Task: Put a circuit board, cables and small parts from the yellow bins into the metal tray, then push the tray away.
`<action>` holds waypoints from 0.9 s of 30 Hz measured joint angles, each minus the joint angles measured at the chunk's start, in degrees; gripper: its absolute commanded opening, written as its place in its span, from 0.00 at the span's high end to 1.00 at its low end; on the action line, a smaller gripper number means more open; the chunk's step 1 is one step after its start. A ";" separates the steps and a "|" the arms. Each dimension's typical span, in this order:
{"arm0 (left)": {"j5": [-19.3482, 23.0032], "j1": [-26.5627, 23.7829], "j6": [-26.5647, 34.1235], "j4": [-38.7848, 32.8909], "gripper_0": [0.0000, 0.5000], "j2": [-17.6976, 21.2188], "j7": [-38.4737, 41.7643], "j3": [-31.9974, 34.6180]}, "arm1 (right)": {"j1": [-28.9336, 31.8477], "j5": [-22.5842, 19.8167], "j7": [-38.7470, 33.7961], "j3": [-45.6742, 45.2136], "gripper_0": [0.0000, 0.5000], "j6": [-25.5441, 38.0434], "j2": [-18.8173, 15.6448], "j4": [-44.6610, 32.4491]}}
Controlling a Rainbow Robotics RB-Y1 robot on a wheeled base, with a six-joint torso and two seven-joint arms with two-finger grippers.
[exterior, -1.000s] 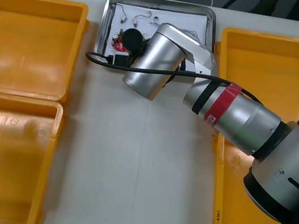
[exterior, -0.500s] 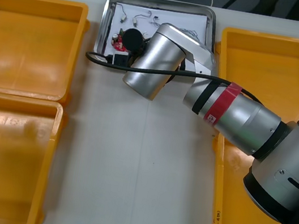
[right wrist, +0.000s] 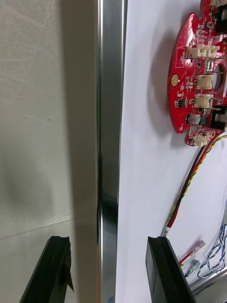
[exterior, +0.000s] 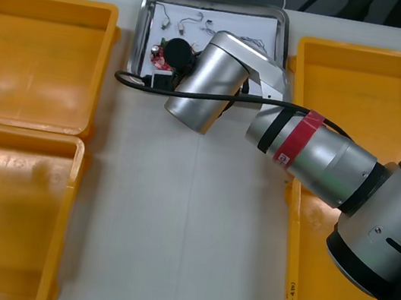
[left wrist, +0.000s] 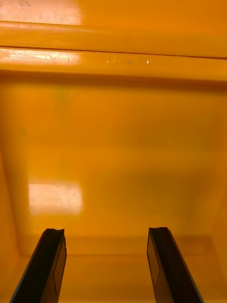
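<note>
The metal tray stands at the table's far middle, white inside. In it lie a round red circuit board, a red and yellow cable, a twisted blue and white cable and small metal parts. My right arm reaches over the tray's near edge. My right gripper is open, one finger over the bare table and the other over the tray's white floor, with the shiny rim between them. My left gripper hangs open over an empty bin's floor.
Two yellow bins flank the tray on the left and two more on the right. A black cable from my right arm loops over the table just before the tray. Bare table lies in front.
The tray seems to have slid slightly toward the far edge. My right arm has barely shifted.
</note>
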 measured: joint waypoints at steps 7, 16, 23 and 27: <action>0.00 0.00 0.00 0.00 0.00 0.00 0.00 0.00 | -0.03 0.00 3.10 0.00 0.06 2.00 -0.20 -0.76; 0.00 0.00 0.00 0.00 0.00 0.00 0.00 0.00 | -0.04 -1.91 3.14 -0.25 0.06 7.10 -2.54 -7.98; 0.00 0.00 0.00 0.00 0.00 0.00 0.00 0.00 | -0.05 -7.33 3.14 -2.52 0.06 13.85 -4.65 -13.27; 0.00 0.00 0.00 0.00 0.00 0.00 0.00 0.00 | 0.64 -9.48 3.13 -5.51 0.06 17.28 -6.32 -18.18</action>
